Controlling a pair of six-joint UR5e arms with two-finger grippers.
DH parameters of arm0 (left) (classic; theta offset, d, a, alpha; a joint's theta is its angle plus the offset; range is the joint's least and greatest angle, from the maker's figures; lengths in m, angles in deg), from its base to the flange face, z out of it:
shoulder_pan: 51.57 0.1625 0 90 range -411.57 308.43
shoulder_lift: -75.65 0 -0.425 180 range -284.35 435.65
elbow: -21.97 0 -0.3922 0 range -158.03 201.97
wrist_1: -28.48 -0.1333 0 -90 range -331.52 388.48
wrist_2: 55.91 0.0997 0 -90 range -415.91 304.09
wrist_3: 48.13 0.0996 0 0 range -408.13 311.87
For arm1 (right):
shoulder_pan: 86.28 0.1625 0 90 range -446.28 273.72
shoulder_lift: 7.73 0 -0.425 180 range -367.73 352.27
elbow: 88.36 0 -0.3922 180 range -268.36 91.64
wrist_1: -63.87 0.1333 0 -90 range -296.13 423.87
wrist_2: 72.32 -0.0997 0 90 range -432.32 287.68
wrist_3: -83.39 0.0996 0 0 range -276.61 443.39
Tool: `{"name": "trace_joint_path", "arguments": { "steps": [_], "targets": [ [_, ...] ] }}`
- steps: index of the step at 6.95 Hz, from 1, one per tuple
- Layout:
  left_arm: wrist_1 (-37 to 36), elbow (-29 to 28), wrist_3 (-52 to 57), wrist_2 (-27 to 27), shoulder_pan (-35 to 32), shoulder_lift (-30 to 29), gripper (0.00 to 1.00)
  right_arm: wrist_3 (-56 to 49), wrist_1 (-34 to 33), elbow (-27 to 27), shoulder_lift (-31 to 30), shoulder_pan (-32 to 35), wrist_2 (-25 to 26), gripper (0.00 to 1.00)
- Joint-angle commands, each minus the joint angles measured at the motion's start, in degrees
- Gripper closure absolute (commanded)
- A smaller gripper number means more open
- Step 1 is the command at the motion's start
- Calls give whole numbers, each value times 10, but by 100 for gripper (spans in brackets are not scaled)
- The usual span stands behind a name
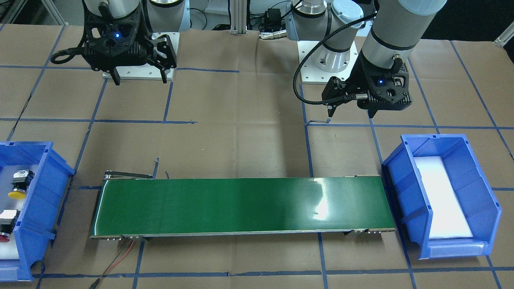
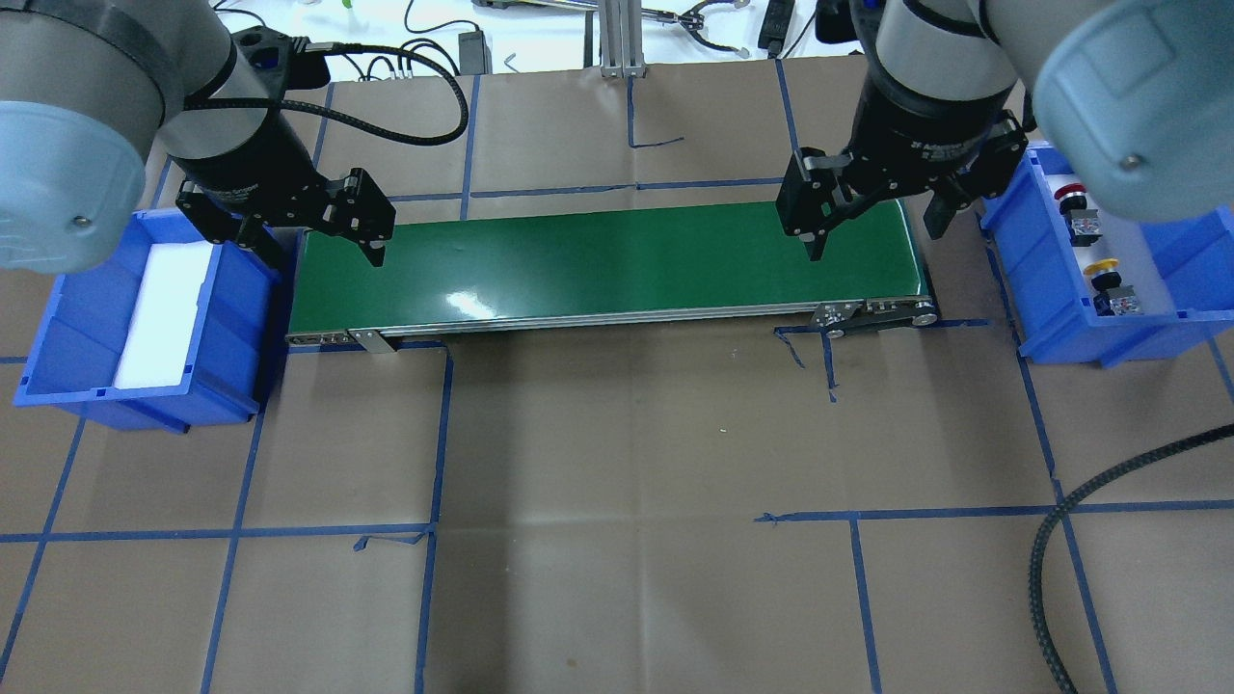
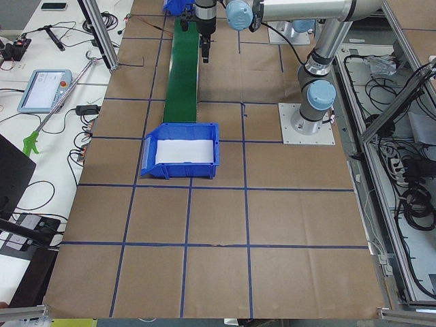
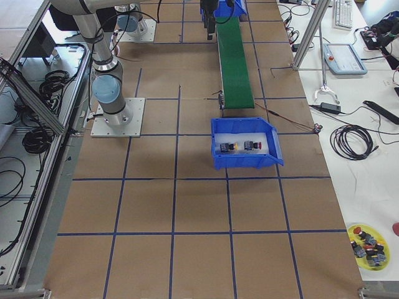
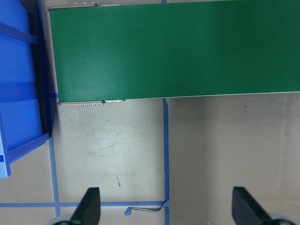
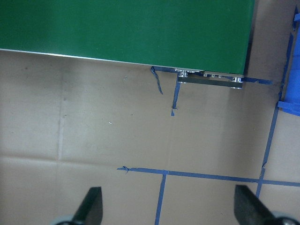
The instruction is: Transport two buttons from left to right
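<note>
The yellow-capped button [image 1: 19,188] and the red-capped button [image 1: 7,226] lie on white foam in a blue bin [image 1: 40,188] at the robot's right end of the table. They also show in the overhead view, yellow [image 2: 1106,275] and red [image 2: 1070,198]. My right gripper [image 2: 875,241] is open and empty, above the brown paper on my side of the green conveyor belt's right end, beside that bin. My left gripper [image 2: 323,258] is open and empty above the brown paper on my side of the belt's left end. Each wrist view shows spread fingertips, left [image 5: 89,206] and right [image 6: 91,206], over brown paper.
A second blue bin [image 2: 231,328] with a bare white foam pad stands at the belt's left end, also seen in the front view [image 1: 478,180]. Blue tape lines grid the brown paper table. A black cable [image 2: 1060,540] lies at the near right.
</note>
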Motion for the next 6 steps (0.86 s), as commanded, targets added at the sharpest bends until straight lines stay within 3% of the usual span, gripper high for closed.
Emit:
{"name": "trace_joint_path", "arguments": {
  "steps": [1,6],
  "targets": [
    [0,0,0,-1,0,0,0,-1,-45,-40,-19,-4,-1,0],
    [0,0,0,-1,0,0,0,-1,-52,-40,-14,-4,-1,0]
  ]
}}
